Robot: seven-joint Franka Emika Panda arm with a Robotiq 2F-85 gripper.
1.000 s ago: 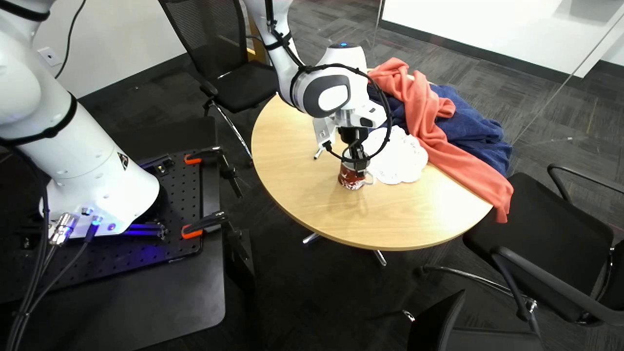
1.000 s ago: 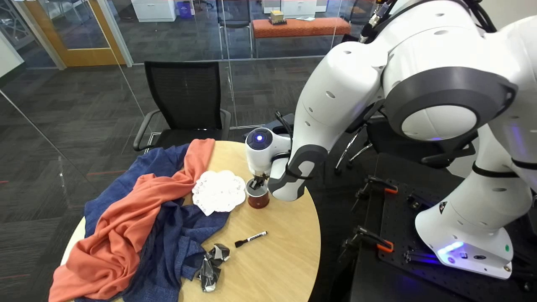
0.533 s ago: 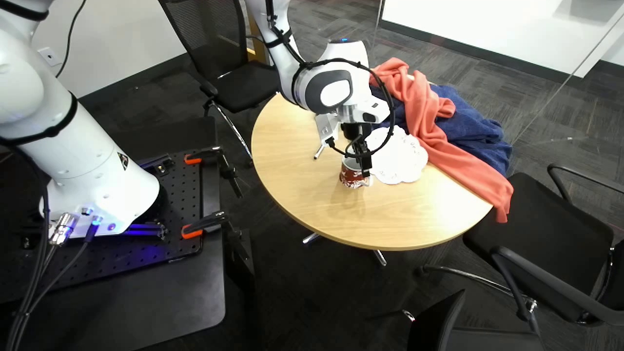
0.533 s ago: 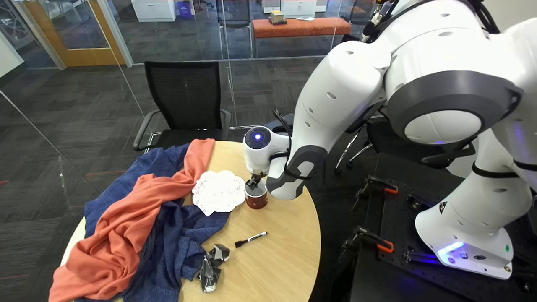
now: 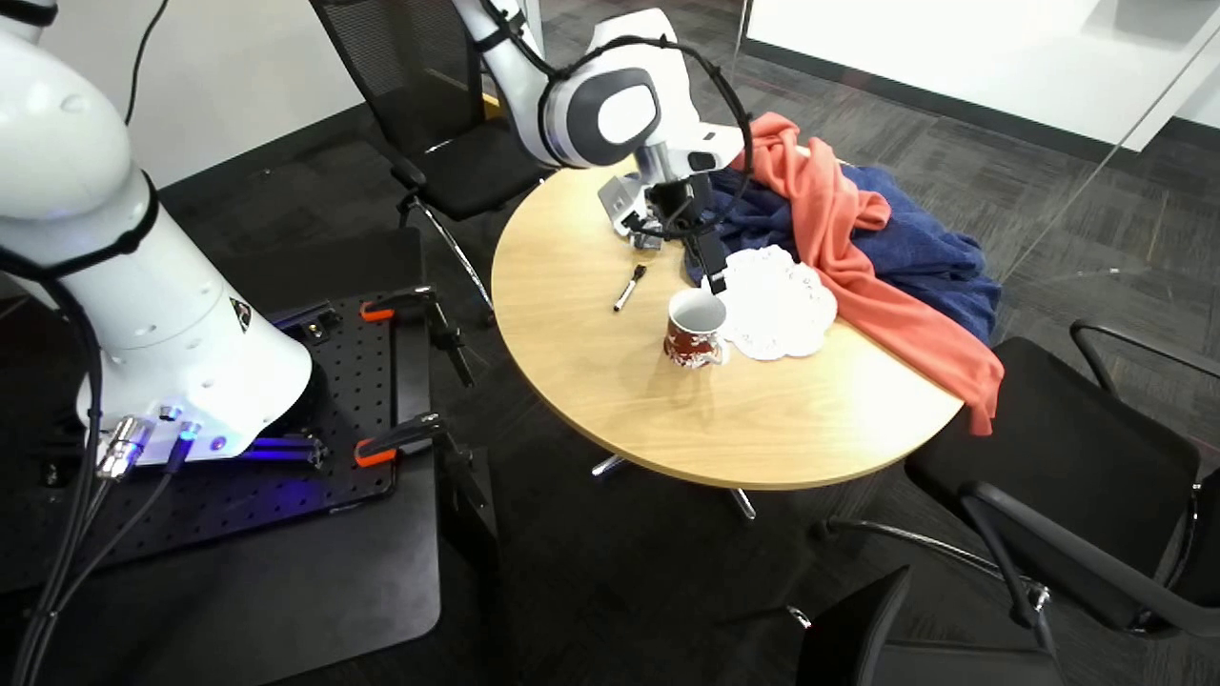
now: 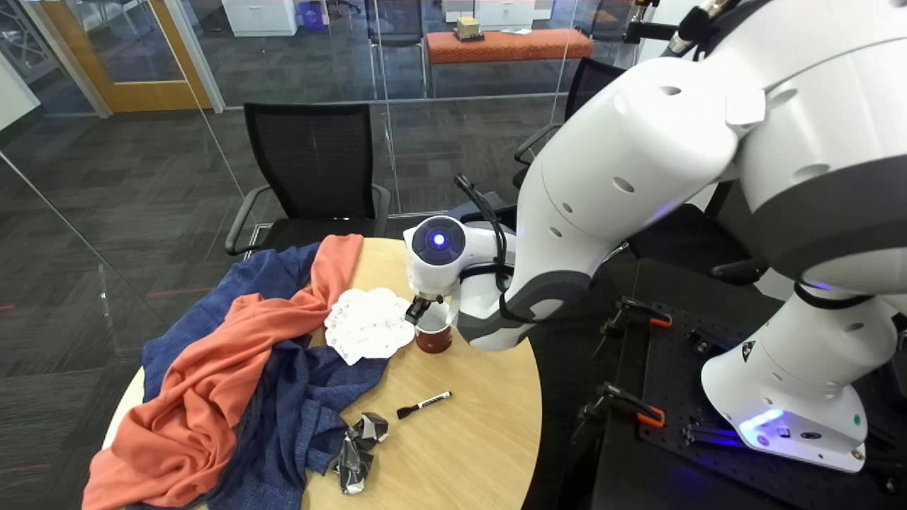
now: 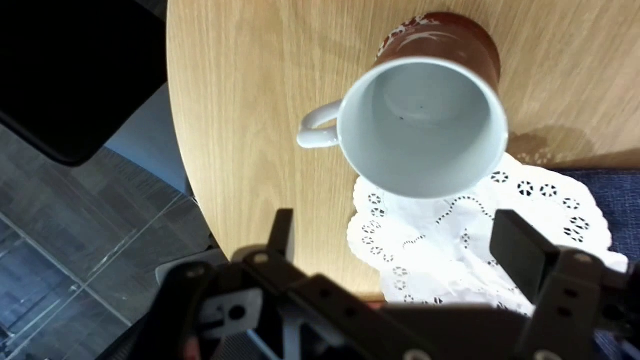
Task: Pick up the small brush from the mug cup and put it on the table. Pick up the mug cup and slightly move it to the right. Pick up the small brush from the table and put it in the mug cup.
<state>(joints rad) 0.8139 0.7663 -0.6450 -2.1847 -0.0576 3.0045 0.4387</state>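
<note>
The mug cup, dark red with white markings and a white inside, stands upright on the round wooden table. In the wrist view the mug cup has its handle pointing left, and only small dark specks show inside. The small brush, white and black with a dark bristle end, lies flat on the table, apart from the mug, also seen as the brush; the wrist view leaves it out. My gripper stands open above the doily side of the mug, nothing between its fingers.
A white lace doily lies beside the mug. Orange cloth and blue cloth are heaped along the table's edge. A crumpled black-and-silver wrapper rests near the brush. A chair stands close to the table.
My gripper has opened, let go of the mug's rim, and risen up out of it toward the doily side. The mug shifted slightly and stays on the table. The brush has not moved.
</note>
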